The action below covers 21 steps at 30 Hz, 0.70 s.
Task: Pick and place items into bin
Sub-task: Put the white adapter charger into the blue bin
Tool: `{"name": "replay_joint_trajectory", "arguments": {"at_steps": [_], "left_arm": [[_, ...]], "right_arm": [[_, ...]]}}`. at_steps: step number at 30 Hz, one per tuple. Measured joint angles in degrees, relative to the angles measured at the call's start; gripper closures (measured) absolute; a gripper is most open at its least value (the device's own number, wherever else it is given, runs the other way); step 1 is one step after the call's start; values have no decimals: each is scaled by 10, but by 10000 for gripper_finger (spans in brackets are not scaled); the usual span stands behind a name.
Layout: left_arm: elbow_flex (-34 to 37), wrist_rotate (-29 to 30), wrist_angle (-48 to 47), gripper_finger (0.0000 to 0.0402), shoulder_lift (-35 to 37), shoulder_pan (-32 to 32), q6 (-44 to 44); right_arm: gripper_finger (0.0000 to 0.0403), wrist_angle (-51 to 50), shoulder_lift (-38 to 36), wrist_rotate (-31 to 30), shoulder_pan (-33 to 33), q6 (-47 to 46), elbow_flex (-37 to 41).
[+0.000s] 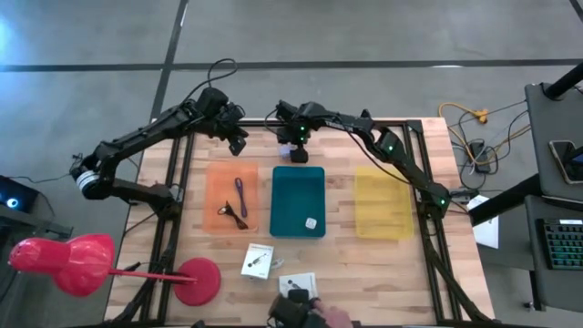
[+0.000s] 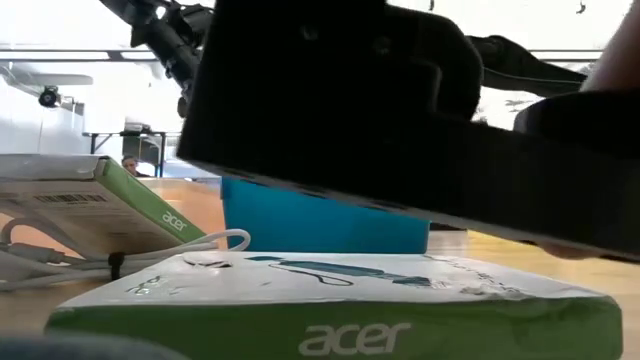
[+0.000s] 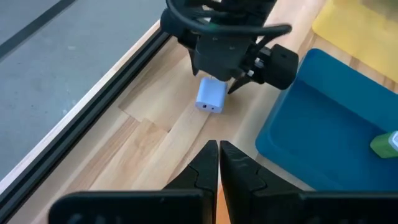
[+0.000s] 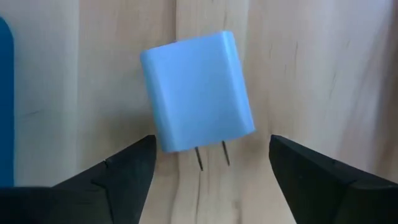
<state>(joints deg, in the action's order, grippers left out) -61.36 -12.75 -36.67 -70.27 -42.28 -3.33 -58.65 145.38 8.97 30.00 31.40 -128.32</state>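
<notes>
A small white plug cube with two metal prongs lies on the wood near the table's far edge, just beyond the teal bin. My right gripper hovers over it, open, with the fingers short of the prongs and a gap to the cube on either side. In the left wrist view the cube shows under that gripper. My left gripper is shut and holds nothing, at the far edge above the orange tray. That tray holds a purple stick and a black wiry piece. Another white cube lies in the bin.
A yellow tray lies right of the bin. Two flat white packets lie near the front edge, where a person's hand reaches in. A red lamp-like stand sits at the front left. A large black object blocks much of the low view.
</notes>
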Motion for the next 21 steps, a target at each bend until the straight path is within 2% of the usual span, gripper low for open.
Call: {"name": "replay_joint_trajectory", "arguments": {"at_steps": [5, 15, 21], "left_arm": [[0, 0, 0, 402, 0, 0, 0], [16, 0, 1, 402, 1, 0, 0], [22, 0, 1, 402, 2, 0, 0]], "right_arm": [[115, 18, 0, 0, -7, -5, -4], [98, 52, 0, 16, -12, 1, -4], [127, 42, 0, 38, -13, -29, -4]]}}
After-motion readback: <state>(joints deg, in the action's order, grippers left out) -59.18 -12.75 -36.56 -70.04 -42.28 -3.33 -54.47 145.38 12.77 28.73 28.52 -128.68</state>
